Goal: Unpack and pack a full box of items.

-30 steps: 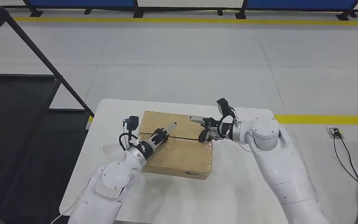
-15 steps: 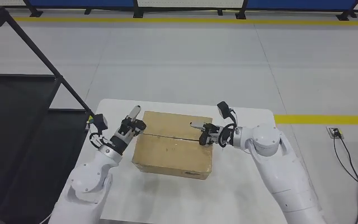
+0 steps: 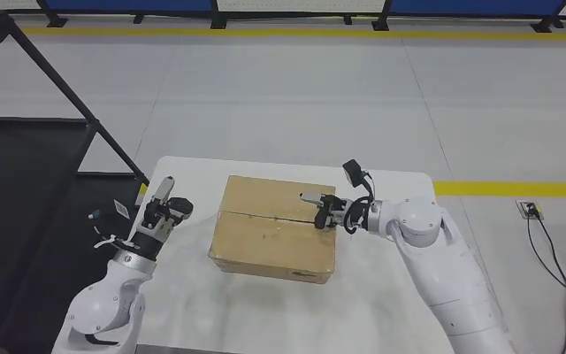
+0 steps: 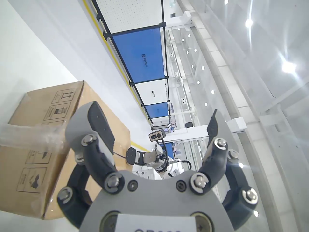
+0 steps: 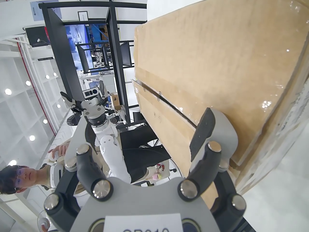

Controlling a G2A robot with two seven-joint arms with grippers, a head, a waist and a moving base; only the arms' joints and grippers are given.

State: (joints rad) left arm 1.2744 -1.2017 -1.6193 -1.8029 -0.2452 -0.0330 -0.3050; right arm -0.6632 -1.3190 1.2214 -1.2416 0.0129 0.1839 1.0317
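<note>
The cardboard box (image 3: 265,239) sits flaps-up on the white surface (image 3: 380,292). Left of the box and apart from it, the left hand (image 3: 171,200) is spread, empty. At the box's right end, over its seam, the right hand (image 3: 317,210) is likewise spread.

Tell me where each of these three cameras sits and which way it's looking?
Top view: above the arms, looking down on the table and box; both arms show, left pincer and right pincer.
Left wrist view: on the left wrist, looking past its own open pincer at the box's side and the hall ceiling.
Right wrist view: on the right wrist, looking along the box's top past its own open pincer.
Shared: all see the box; each wrist view also catches the other arm far off.
</note>
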